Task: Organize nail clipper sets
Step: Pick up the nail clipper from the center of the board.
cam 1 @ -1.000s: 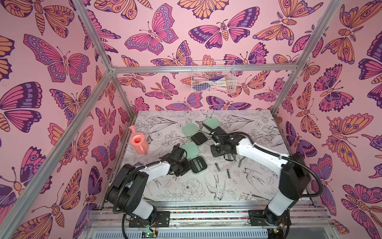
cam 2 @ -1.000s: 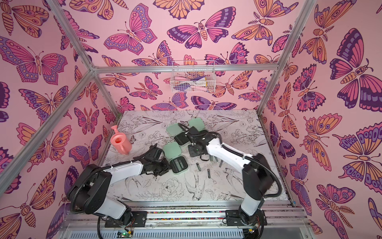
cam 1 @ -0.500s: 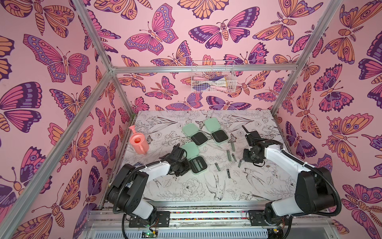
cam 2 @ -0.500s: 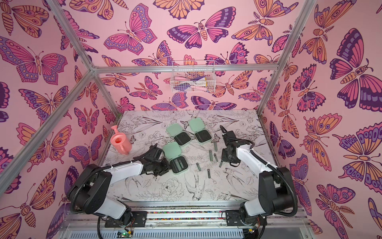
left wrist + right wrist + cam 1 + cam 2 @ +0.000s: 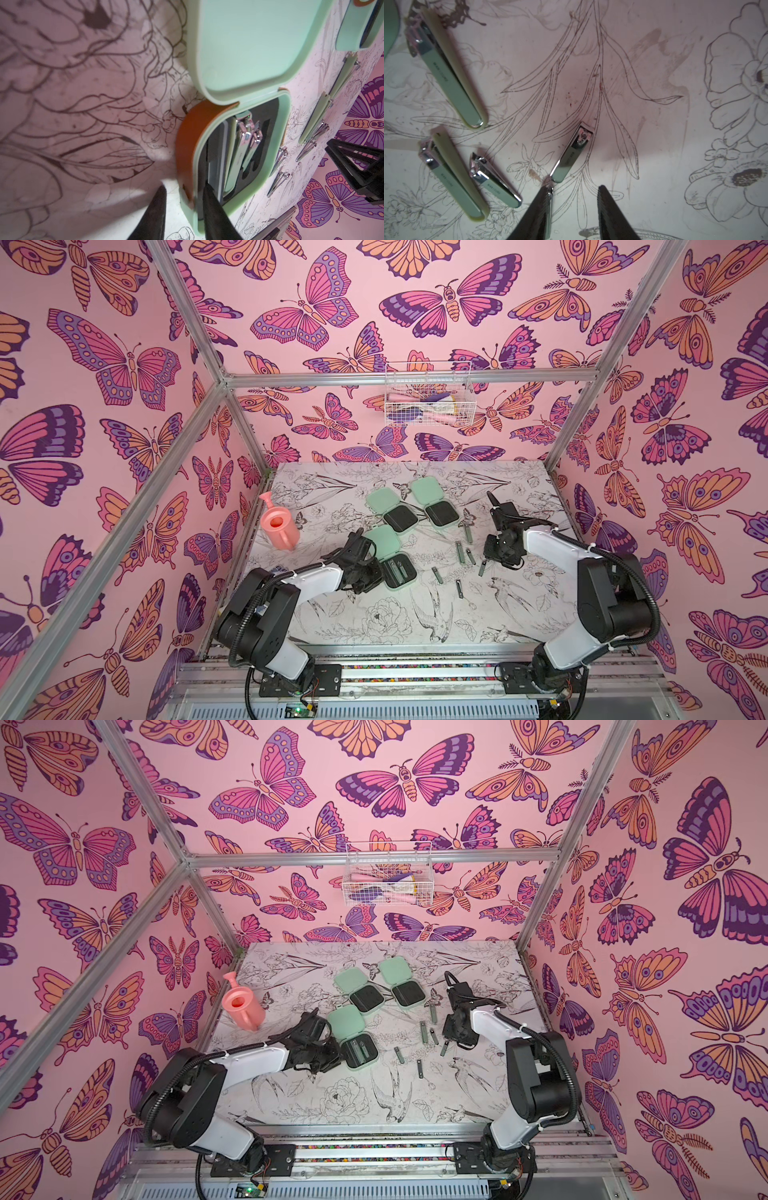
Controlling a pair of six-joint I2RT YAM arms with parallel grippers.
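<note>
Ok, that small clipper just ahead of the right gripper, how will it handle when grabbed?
Likely slippery: the small clipper looks like polished metal. It lies flat on the table, so it may skid rather than lift. Stiff and flat-sided, so rolling seems unlikely.

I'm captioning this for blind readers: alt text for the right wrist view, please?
An open pincer, holding nothing, points at a flower-printed table, with one small nail clipper lying just ahead of its tips. Two long clippers and another small clipper lie beside it.
</note>
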